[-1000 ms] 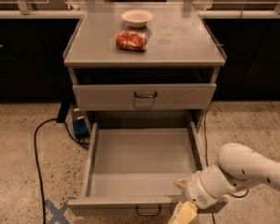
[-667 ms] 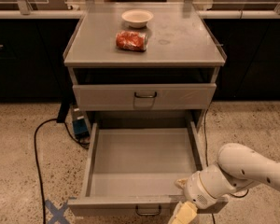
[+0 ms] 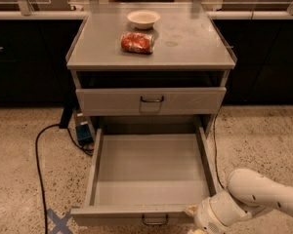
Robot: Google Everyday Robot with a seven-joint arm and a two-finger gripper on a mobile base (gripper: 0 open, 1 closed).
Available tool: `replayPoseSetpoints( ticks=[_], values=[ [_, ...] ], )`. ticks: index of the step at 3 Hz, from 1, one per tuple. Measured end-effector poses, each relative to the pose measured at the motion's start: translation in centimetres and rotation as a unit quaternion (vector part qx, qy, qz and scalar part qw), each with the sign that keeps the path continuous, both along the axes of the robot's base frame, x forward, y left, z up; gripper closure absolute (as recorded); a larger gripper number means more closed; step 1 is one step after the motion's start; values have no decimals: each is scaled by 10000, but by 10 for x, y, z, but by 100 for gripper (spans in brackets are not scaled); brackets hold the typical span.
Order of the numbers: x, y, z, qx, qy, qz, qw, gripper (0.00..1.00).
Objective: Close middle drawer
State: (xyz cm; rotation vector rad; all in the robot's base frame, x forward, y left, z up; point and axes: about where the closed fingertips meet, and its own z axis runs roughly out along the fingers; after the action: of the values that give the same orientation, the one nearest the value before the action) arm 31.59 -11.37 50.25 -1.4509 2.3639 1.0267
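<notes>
The middle drawer (image 3: 151, 172) is a wide grey metal tray pulled far out of the cabinet, and it is empty. Its low front panel (image 3: 132, 214) has a small dark wire handle (image 3: 155, 221) at centre. My gripper (image 3: 192, 213) is at the bottom edge of the view, at the right end of that front panel, on the end of my white arm (image 3: 254, 199). It is partly cut off by the frame edge.
The taller-fronted drawer (image 3: 151, 101) above stands slightly out. On the cabinet top (image 3: 195, 43) are a white bowl (image 3: 143, 18) and a red can (image 3: 136, 42). A black cable (image 3: 39, 165) and a blue box (image 3: 83, 132) lie on the floor at left. Dark counters stand behind.
</notes>
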Motion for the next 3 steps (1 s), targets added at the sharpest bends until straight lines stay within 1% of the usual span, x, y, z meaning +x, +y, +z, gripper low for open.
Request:
replayPoseSetpoints(
  ticks=[1, 2, 3],
  values=[
    [-21, -6, -27, -127, 267, -3, 9996, 0],
    [-35, -7, -47, -195, 447, 40, 9988, 0],
    [-26, 0, -73, -323, 436, 156, 9984, 0]
  ],
)
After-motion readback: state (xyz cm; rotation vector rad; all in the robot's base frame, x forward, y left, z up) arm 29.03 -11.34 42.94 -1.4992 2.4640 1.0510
